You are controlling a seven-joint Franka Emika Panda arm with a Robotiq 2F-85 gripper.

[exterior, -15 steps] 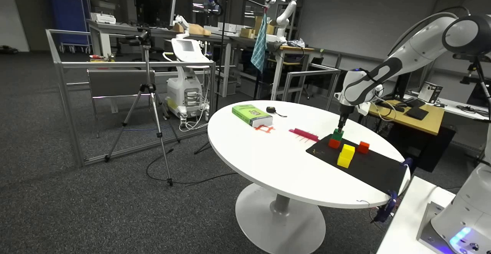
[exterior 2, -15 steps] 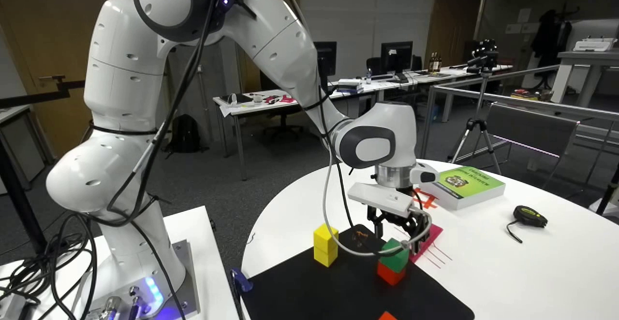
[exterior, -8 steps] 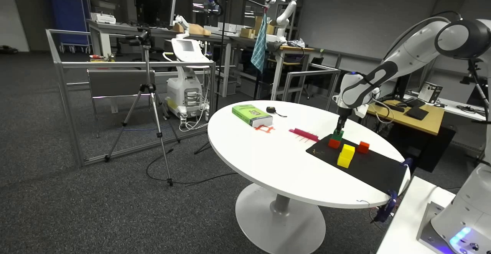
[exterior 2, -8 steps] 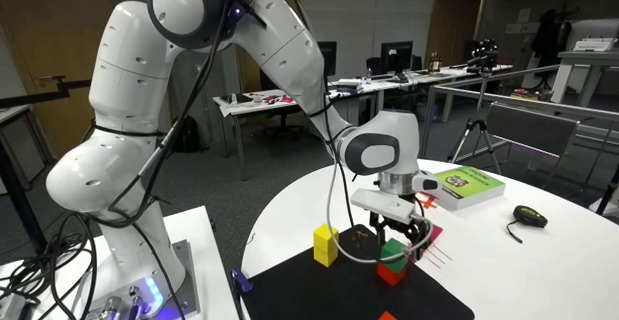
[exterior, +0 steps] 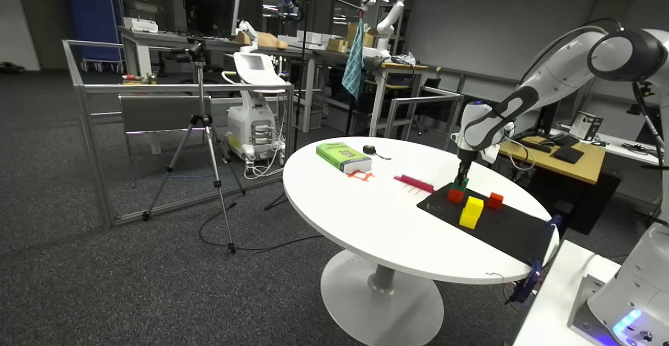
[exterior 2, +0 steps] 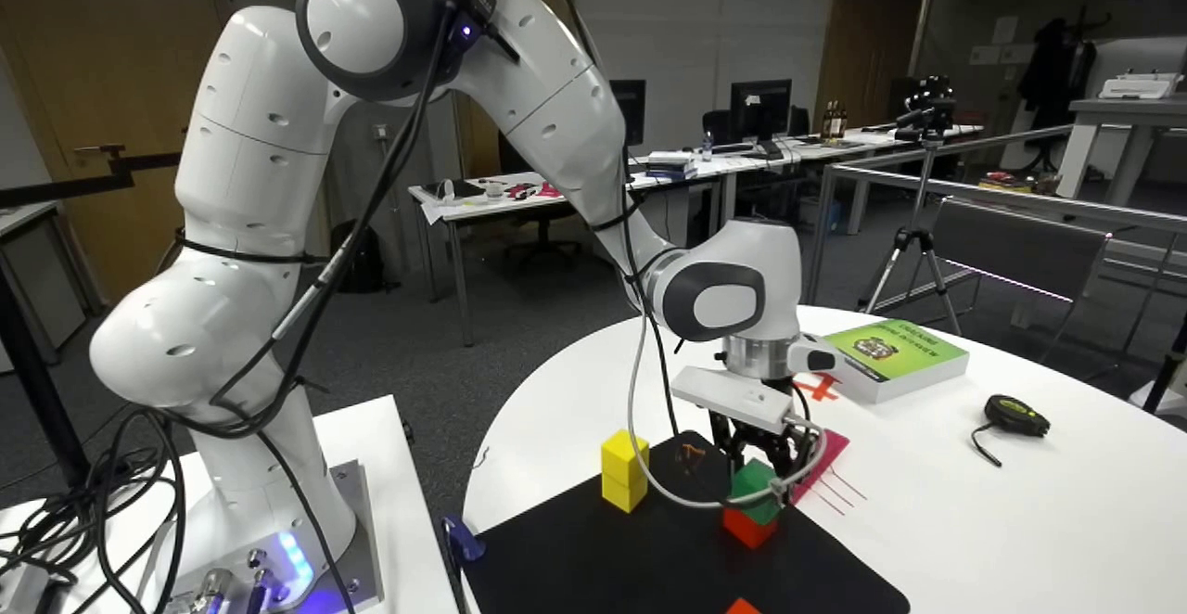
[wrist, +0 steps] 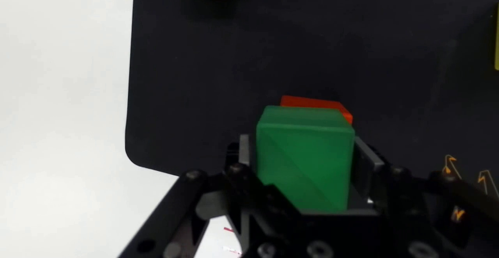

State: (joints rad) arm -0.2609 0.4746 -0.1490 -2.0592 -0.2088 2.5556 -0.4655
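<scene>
Between the jaws of the gripper [wrist: 305,149] sits the green block [exterior 2: 753,477], flanked on opposite faces, apparently for an even squeeze; whether both sides press it, I cannot tell. A red block [exterior 2: 747,529] beneath bears it above the black mat [exterior 2: 640,563].

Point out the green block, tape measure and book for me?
Green block [wrist: 306,159]: wrist view, on its upper face.
Tape measure [exterior 2: 1017,415]: in an exterior view, on its black case.
Book [exterior 2: 895,352]: in an exterior view, on its green cover.
</scene>
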